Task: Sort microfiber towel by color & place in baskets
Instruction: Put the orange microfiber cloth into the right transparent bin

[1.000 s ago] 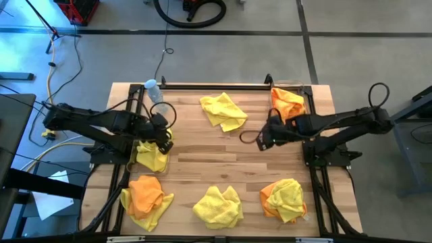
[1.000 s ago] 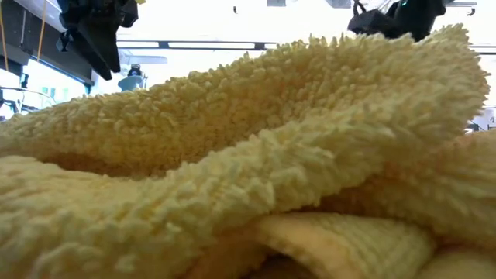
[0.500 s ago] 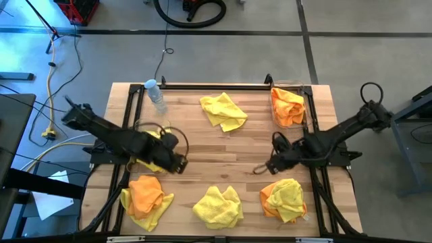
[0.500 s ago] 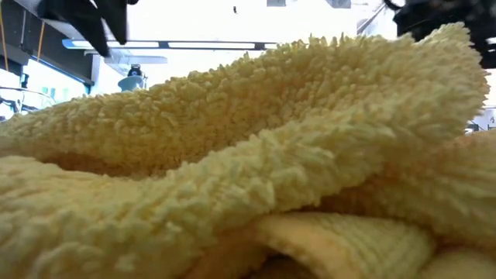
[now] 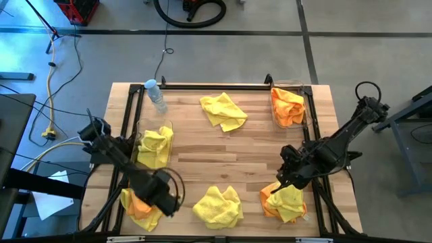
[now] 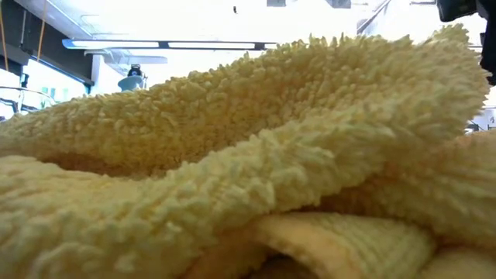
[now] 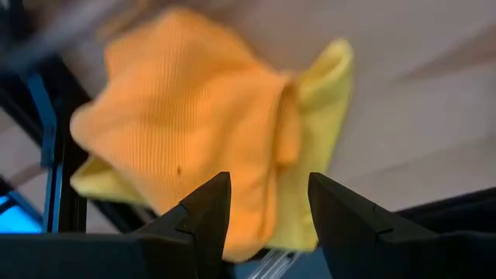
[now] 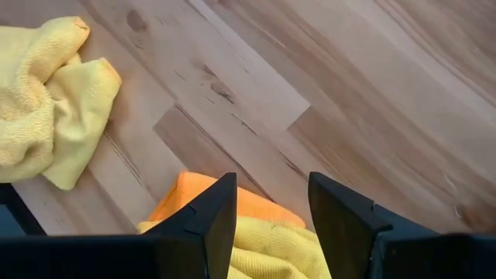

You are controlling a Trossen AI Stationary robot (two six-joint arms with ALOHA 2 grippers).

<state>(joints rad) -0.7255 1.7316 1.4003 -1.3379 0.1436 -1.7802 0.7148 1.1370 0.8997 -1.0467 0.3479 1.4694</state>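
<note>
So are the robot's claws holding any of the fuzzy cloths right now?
No. The left gripper is open above an orange towel, and the right gripper is open above another pile.

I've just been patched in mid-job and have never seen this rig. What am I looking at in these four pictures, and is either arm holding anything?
Two dark robot arms work at a wooden table, each ending in a two-finger pincer. The overhead picture shows everything. The table-level camera is blocked by a yellow towel right against it. The other two pictures come from cameras on the wrists.

Two clear baskets stand on the table: the left basket holds yellow towels, the right basket orange ones. Loose piles remain.

The left pincer is open over an orange-and-yellow pile at the near left. The right pincer is open over another mixed pile at the near right. Neither holds anything.
</note>
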